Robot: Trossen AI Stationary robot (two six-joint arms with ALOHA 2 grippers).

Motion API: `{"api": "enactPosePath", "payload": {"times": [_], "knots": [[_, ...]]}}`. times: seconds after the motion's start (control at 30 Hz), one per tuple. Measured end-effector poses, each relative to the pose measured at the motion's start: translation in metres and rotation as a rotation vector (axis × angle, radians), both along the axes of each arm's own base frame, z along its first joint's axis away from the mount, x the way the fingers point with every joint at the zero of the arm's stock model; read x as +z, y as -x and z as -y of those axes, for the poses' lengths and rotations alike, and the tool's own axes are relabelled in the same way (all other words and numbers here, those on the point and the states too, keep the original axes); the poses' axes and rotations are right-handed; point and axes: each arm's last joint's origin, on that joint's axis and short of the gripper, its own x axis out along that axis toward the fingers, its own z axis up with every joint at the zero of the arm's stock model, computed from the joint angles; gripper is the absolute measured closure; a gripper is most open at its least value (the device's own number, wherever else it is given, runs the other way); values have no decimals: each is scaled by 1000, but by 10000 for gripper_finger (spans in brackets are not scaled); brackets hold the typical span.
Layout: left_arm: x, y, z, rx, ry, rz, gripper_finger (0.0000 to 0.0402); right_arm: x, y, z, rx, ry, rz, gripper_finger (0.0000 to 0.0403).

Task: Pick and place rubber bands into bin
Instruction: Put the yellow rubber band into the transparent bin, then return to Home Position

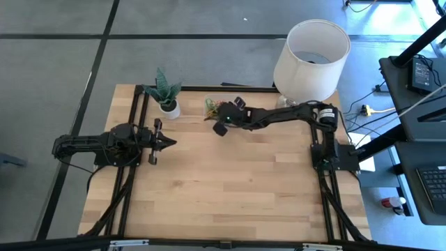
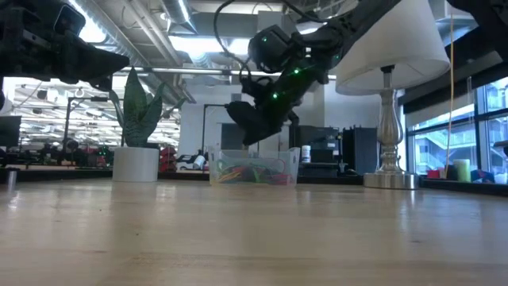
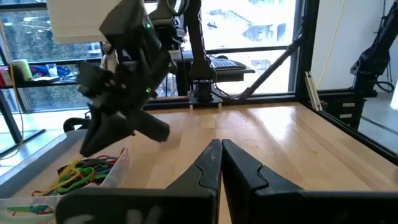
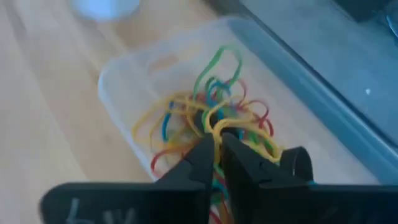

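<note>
Rubber bands (image 4: 205,118) lie in a loose tangle of yellow, green, red and blue loops inside the bin (image 4: 118,81), a shallow clear plastic tray that sits toward the far edge of the desk (image 1: 230,181), between the small white plant pot (image 1: 169,108) and the base of the lamp (image 1: 310,56). From desk height the bands show as a bright heap through the tray's clear front wall.

Over the bin hangs the right gripper (image 4: 217,146), its arm stretched across from the right side of the desk and tipped downward at the tray. Its fingers (image 4: 202,155) stand only a sliver apart, with a narrow gap between the tips. A yellow loop crosses right at the tips, but whether it is pinched between them or just lying beneath I cannot tell. The tips hang just above the pile, inside the tray's outline.

Well apart from all this, the left gripper (image 1: 166,142) sits on the left side of the desk, pointing toward the middle, above bare wood. Its fingers (image 3: 205,168) are pressed together with nothing between them.

Close beside the bin stands the pot with its upright spiky green plant (image 2: 136,103), and on the tray's other side rises the lamp's silvery stem
</note>
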Motion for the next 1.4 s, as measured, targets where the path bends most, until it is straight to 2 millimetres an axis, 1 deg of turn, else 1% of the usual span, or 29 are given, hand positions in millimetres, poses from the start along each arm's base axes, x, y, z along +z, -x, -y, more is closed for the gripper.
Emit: {"api": "enactPosePath", "payload": {"times": [0.1, 0.2, 0.33, 0.4, 0.5, 0.63, 0.7, 0.77, 0.87, 0.93, 0.97, 1.07, 1.13, 1.27, 1.4], "knots": [[0, 0, 0, 0, 0, 0, 393, 4, 1, 5, -63, -39, 70, 341], [0, 0, 0, 0, 0, 0, 395, 4, 2, 10, -110, -84, 110, 312], [0, 0, 0, 0, 0, 0, 397, 4, 2, 11, -116, -166, 149, 276], [0, 0, 0, 0, 0, 0, 397, 6, 4, 10, -129, -194, 164, 261], [0, 0, 0, 0, 0, 0, 396, 18, 3, 10, -141, -208, 179, 245], [0, 0, 0, 0, 0, 0, 397, 38, 7, 9, -151, -217, 111, 237], [0, 0, 0, 1, 0, 0, 397, 51, 11, 8, -148, -217, 79, 243], [0, 0, 0, -2, 0, -1, 396, 61, 16, 6, -120, -197, 38, 262], [0, 0, 0, 0, 0, 0, 394, 71, 26, 0, -81, -178, -36, 319], [0, 0, 0, 1, 0, -1, 394, 73, 31, -7, -20, -143, -85, 371], [0, 0, 0, 1, 0, -2, 394, 75, 34, -12, 27, -122, -83, 386], [0, 0, 0, 1, 0, -2, 396, 73, 48, -34, 144, -64, -12, 392], [0, 0, 0, 1, 0, -2, 396, 67, 65, -49, 246, -53, 50, 395], [0, 0, 0, 1, 0, -2, 393, 56, 108, -72, 480, -61, 220, 398], [0, 0, 0, 0, 0, -2, 396, 40, 154, -84, 660, -55, 322, 399]]}}
